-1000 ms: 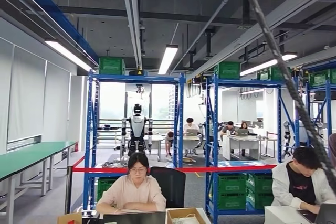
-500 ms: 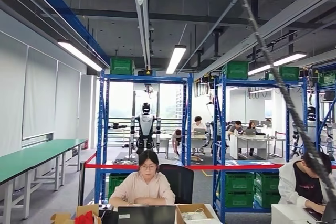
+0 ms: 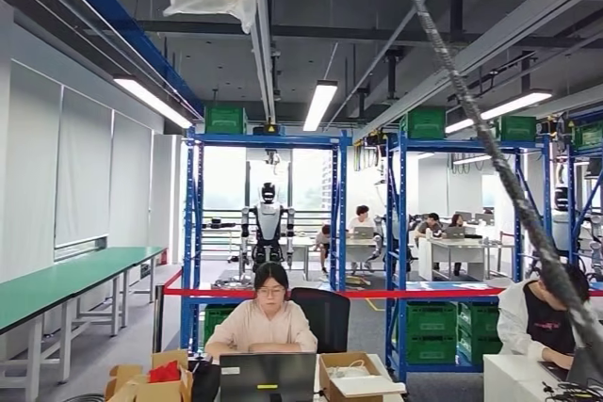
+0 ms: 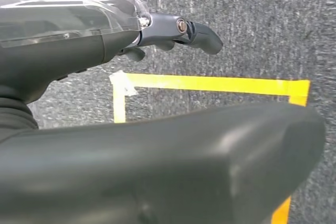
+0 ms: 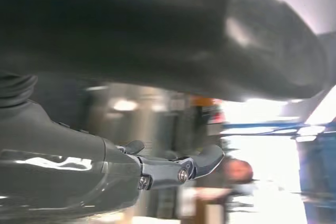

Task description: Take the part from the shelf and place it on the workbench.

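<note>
You are looking into an industrial robotics lab or workshop hall. Blue steel shelving racks (image 3: 334,223) hold green plastic crates (image 3: 427,322), and more crates sit on top. Exposed ducts and strip lights (image 3: 318,105) run across a dark open ceiling. A humanoid robot (image 3: 268,228) stands behind red barrier tape (image 3: 399,294). People work at laptops (image 3: 268,378) on desks; a long green-topped workbench (image 3: 64,280) lines the wall. Yellow floor tape (image 4: 206,83) marks grey carpet.
</note>
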Robot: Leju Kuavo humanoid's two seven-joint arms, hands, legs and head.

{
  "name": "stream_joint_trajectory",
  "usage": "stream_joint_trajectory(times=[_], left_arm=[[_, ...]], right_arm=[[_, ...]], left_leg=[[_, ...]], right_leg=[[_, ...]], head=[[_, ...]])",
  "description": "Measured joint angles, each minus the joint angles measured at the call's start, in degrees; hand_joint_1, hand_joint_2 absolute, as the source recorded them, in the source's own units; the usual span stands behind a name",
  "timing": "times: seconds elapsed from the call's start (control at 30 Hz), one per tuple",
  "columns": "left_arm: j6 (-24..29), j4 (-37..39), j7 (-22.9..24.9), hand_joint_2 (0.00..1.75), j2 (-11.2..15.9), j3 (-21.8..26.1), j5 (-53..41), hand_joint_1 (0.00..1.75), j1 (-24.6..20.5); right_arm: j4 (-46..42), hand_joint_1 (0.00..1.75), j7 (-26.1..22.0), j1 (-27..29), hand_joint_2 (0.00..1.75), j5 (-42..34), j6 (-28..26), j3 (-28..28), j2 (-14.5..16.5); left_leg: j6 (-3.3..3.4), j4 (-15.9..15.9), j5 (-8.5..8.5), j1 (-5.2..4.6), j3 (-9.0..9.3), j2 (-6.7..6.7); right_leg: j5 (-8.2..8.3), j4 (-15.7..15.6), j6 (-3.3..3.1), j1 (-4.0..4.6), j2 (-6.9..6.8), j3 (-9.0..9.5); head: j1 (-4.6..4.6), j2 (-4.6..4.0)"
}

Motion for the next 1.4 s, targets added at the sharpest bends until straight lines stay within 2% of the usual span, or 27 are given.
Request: stream_joint_trajectory(times=[0.03,0.1,0.13,0.2,0.27,0.3,0.33,0.37,0.43,0.5,0.53,0.57,0.63,0.7,0.77,0.8,0.87,0.93,1.0,1.03,1.13,1.2,1.27,1.3,1.33,1.37,1.4], left_arm=[[0.0,-0.1,0.0,0.0,-0.2,0.1,0.0,0.0,0.0],[0.1,-0.2,0.0,0.0,-0.7,0.5,-0.1,0.0,0.2],[0.2,-0.3,0.1,0.0,-1.0,0.7,-0.2,0.0,0.3],[0.2,-0.4,0.1,0.0,-1.4,1.0,-0.3,0.0,0.3],[0.3,-0.4,0.1,0.0,-1.6,1.3,-0.5,0.0,0.3],[0.3,-0.4,0.1,0.0,-1.8,1.4,-0.6,0.0,0.3],[0.3,-0.4,0.1,0.0,-1.9,1.5,-0.8,0.0,0.3],[0.3,-0.4,0.1,0.0,-2.1,1.6,-0.9,0.0,0.3],[0.3,-0.5,0.0,0.0,-2.5,1.9,-1.3,0.0,0.3],[0.3,-0.5,0.0,0.0,-2.9,2.2,-1.7,0.0,0.3],[0.3,-0.5,0.0,0.0,-3.1,2.3,-1.9,0.0,0.3],[0.3,-0.5,0.0,0.0,-3.3,2.4,-2.0,0.0,0.3],[0.3,-0.5,0.1,0.0,-3.6,2.6,-2.2,0.0,0.3],[0.3,-0.5,0.2,0.0,-3.9,2.8,-2.4,0.0,0.5],[0.3,-0.5,0.3,0.0,-4.1,3.0,-2.7,0.0,0.4],[0.3,-0.5,0.3,0.0,-4.1,3.0,-2.9,0.0,0.4],[0.0,-0.5,0.4,0.0,-4.1,3.1,-3.7,0.0,0.3],[-0.2,-0.5,0.4,0.0,-4.1,3.0,-4.4,0.0,0.2],[-0.3,-0.5,0.4,0.0,-4.1,3.0,-5.1,0.0,-0.1],[-0.3,-0.5,0.3,0.0,-4.1,2.9,-5.4,0.0,-0.2],[-0.6,-0.5,0.4,0.0,-3.9,2.6,-6.0,0.0,-0.4],[-0.7,-0.5,0.4,0.0,-3.8,2.3,-6.4,0.0,-0.7],[-0.7,-0.5,0.4,0.0,-3.6,2.1,-6.6,0.0,-0.8],[-0.7,-0.5,0.4,0.0,-3.5,2.1,-6.7,0.0,-0.9],[-0.7,-0.5,0.4,0.0,-3.5,2.0,-6.8,0.0,-0.9],[-0.7,-0.5,0.4,0.0,-3.5,2.0,-6.9,0.0,-1.0],[-0.7,-0.5,0.4,0.0,-3.5,1.9,-6.9,0.0,-1.0]], right_arm=[[2.0,0.0,0.0,0.3,0.0,0.6,-0.7,0.0,0.0],[6.7,0.0,-0.2,0.8,0.0,1.7,-2.2,0.0,-0.1],[9.1,0.0,-0.4,1.0,0.0,2.2,-2.9,-0.1,-0.2],[14.0,0.0,-0.8,1.3,0.0,3.5,-4.2,-0.5,-0.3],[19.6,0.0,-1.3,1.0,0.0,5.6,-6.2,-1.1,-0.3],[23.0,0.0,-1.5,0.5,0.0,7.2,-7.9,-1.6,-0.3],[26.8,0.0,-1.7,-0.2,0.0,9.1,-9.9,-2.3,-0.3],[30.8,0.0,-1.8,-1.0,0.0,11.1,-12.2,-3.0,-0.3],[39.8,0.0,-1.9,-3.4,0.0,14.7,-16.8,-4.7,-0.5],[49.0,0.0,-1.9,-6.0,0.0,16.9,-20.9,-6.6,-0.8],[53.1,0.0,-1.9,-7.0,0.0,17.5,-22.5,-7.4,-1.0],[56.9,0.0,-1.6,-7.7,0.0,17.7,-23.7,-8.2,-1.1],[63.2,0.0,0.2,-8.7,0.0,17.8,-25.1,-9.7,-1.4],[68.2,0.0,4.3,-9.3,0.0,17.8,-26.0,-10.9,-1.5],[71.8,0.0,10.1,-9.8,0.0,18.5,-27.0,-11.8,-1.6],[73.3,0.0,13.5,-10.0,0.0,19.0,-27.0,-12.0,-1.7],[75.7,0.0,20.3,-10.2,0.0,19.9,-25.9,-12.2,-1.7],[77.4,0.0,26.0,-10.4,0.0,20.7,-24.2,-12.3,-1.7],[78.5,0.0,30.4,-10.5,0.0,21.4,-22.8,-12.3,-1.7],[79.0,0.0,32.4,-10.5,0.0,21.7,-22.0,-12.3,-1.7],[80.1,0.0,35.8,-10.7,0.0,22.0,-20.0,-12.3,-1.8],[80.5,0.0,36.7,-10.8,0.0,22.1,-19.2,-12.3,-1.9],[80.8,0.0,37.1,-10.9,0.0,22.4,-18.8,-12.3,-1.9],[80.9,0.0,37.0,-10.9,0.0,22.5,-18.7,-12.3,-1.9],[80.9,0.0,36.8,-10.9,0.0,22.6,-18.6,-12.3,-1.9],[81.0,0.0,36.6,-10.9,0.0,22.8,-18.5,-12.3,-1.9],[81.0,0.0,36.2,-11.0,0.0,22.9,-18.4,-12.3,-1.8]], left_leg=[[0.31,-1.5,-0.59,-0.16,0.74,-0.01],[1.14,-2.0,-0.01,-0.25,0.38,0.07],[1.58,-2.1,0.58,-0.22,-0.08,0.17],[2.31,-2.2,1.93,-0.17,-1.49,0.33],[2.62,-2.1,3.33,-0.3,-3.24,0.36],[2.63,-2.1,4.02,-0.36,-4.15,0.39],[2.61,-2.1,4.71,-0.41,-5.08,0.41],[2.57,-2.0,5.41,-0.46,-6.03,0.42],[2.38,-2.0,6.76,-0.54,-7.65,0.4],[1.92,-2.0,7.96,-0.66,-8.6,0.39],[1.63,-2.0,8.55,-0.62,-8.9,0.41],[1.3,-2.1,9.2,-0.53,-9.13,0.42],[0.77,-1.8,8.81,-0.19,-9.75,0.2],[0.45,1.7,4.34,-0.11,-11.01,-0.06],[0.19,9.0,-1.14,-0.13,-12.64,-0.09],[0.07,12.4,-2.31,-0.11,-13.01,-0.09],[-0.15,14.7,-0.92,-0.01,-11.65,-0.08],[-0.33,9.8,1.68,0.21,-7.23,-0.08],[-0.14,3.2,1.74,0.24,-2.99,-0.13],[0.08,1.3,1.28,0.17,-1.96,-0.16],[0.85,-0.1,1.15,0.23,-2.11,-0.18],[1.61,-0.6,1.63,0.43,-3.0,-0.12],[2.27,-0.6,2.37,0.15,-3.99,0.06],[2.43,-0.6,2.81,-0.04,-4.43,0.17],[2.51,-0.6,3.26,-0.24,-4.89,0.26],[2.56,-0.6,3.73,-0.42,-5.39,0.31],[2.6,-0.6,4.24,-0.58,-5.94,0.31]], right_leg=[[0.42,0.2,0.3,0.01,-0.01,-0.28],[0.98,0.2,0.98,-0.15,0.1,-0.54],[0.09,0.6,1.35,-0.26,0.27,-0.76],[-4.84,4.2,1.99,-0.57,0.62,-1.71],[-10.1,10.9,2.41,-0.88,0.71,-2.68],[-10.95,13.6,2.56,-1.0,0.71,-2.65],[-10.4,14.9,2.66,-1.08,0.72,-1.99],[-8.83,14.2,2.67,-1.12,0.73,-0.38],[-6.13,7.2,2.25,-1.03,0.82,5.51],[-6.22,-2.6,1.47,-0.71,0.86,12.12],[-6.7,-5.7,1.18,-0.5,0.88,13.97],[-6.72,-7.3,0.94,-0.3,0.86,14.67],[-5.6,-7.8,0.25,-0.29,0.62,14.04],[-4.21,-7.8,-0.62,-0.41,0.3,12.71],[-3.39,-6.8,-0.98,-0.28,0.18,10.7],[-3.08,-6.2,-0.95,-0.25,0.14,9.59],[-2.67,-4.6,-0.82,-0.31,0.07,7.3],[-2.51,-2.8,-0.6,-0.45,0.09,5.18],[-2.39,-1.0,-0.15,-0.35,0.14,3.43],[-2.16,-0.5,0.22,-0.28,0.16,2.8],[-1.91,0.2,1.39,-0.29,0.51,1.65],[-5.32,3.1,2.01,-0.56,0.92,0.28],[-10.46,9.9,2.48,-0.95,1.01,-1.42],[-11.97,13.2,2.62,-1.06,1.01,-1.89],[-12.23,15.2,2.66,-1.11,1.01,-1.71],[-11.3,15.3,2.6,-1.11,1.02,-0.66],[-9.66,13.2,2.39,-1.04,1.04,1.34]], head=[[0.0,0.0],[-0.01,-0.01],[-0.01,0.0],[-0.02,0.0],[-0.02,-0.01],[-0.02,-0.01],[-0.02,-0.01],[-0.02,-0.01],[-0.02,0.0],[-0.01,0.0],[0.01,0.01],[0.01,0.02],[0.02,0.03],[0.03,0.01],[0.04,0.01],[0.03,0.0],[0.04,0.0],[0.04,-0.01],[0.04,0.0],[0.03,0.0],[0.02,-0.01],[0.01,0.01],[0.01,0.01],[0.01,-0.01],[0.0,-0.01],[0.0,-0.01],[0.0,-0.01]])
